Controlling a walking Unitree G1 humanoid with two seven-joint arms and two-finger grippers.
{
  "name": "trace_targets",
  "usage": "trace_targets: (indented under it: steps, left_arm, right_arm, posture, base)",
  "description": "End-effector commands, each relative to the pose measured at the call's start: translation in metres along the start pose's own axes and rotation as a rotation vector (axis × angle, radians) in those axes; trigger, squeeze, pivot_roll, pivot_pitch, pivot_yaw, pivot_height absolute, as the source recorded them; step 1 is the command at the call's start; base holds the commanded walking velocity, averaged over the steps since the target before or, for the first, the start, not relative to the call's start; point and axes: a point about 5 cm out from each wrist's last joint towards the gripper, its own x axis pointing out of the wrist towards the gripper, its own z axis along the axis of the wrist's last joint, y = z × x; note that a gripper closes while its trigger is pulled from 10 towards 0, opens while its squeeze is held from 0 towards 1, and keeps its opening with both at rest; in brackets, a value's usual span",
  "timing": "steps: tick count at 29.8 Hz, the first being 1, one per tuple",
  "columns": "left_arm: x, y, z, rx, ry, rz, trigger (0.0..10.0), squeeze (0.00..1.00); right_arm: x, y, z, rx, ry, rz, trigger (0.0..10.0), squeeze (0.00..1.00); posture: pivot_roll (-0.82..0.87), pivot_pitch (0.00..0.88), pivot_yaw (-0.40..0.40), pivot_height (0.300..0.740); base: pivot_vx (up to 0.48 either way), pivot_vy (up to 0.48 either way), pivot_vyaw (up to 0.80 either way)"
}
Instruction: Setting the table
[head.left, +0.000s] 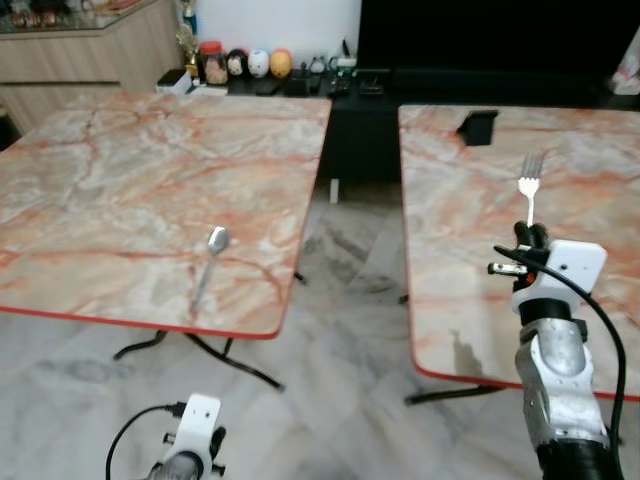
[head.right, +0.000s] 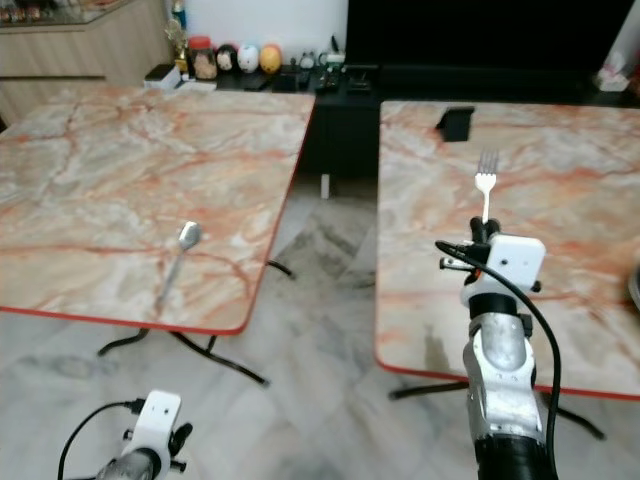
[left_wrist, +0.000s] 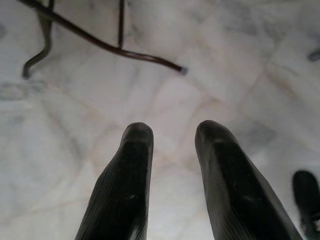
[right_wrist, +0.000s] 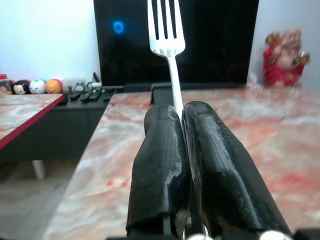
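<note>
The jaws of the right gripper (right_wrist: 181, 112) are clamped on one fork (head.left: 530, 180), tines up, held above the near part of the right counter (head.left: 470, 190); the fork's handle is hidden between the fingers. The jaws of the left gripper (left_wrist: 172, 135) stand apart, holding nothing, high over the floor (left_wrist: 240, 60). There are two counters: on the left counter (head.left: 120, 170) one spoon (head.left: 210, 258) lies near its front edge, towards the right corner. A small black object (head.left: 478, 126) sits near the right counter's far edge; what it is cannot be made out.
</note>
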Motion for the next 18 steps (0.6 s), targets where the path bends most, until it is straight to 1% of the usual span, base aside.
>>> trace_targets:
  steps: [1,11,18]
  left_arm:
    - [-0.002,0.004,-0.007,0.011,0.029,0.008,10.0,0.0]
    - [-0.002,0.003,-0.006,0.008,0.022,0.005,10.0,0.0]
    - [-0.002,0.003,-0.007,0.008,0.029,0.004,10.0,0.0]
  right_arm:
    - [0.002,0.007,0.004,0.005,-0.017,0.021,10.0,0.0]
    - [0.003,0.0,0.009,0.018,-0.037,-0.005,10.0,0.0]
    - [0.002,-0.003,0.008,0.016,-0.027,-0.026,10.0,0.0]
  posture:
    - [-0.03,0.0,0.019,0.74]
    - [-0.03,0.0,0.02,0.74]
    - [-0.03,0.0,0.02,0.74]
  base:
    - [0.0,-0.428,0.0]
    - [0.0,-0.437,0.0]
    - [0.0,-0.443,0.0]
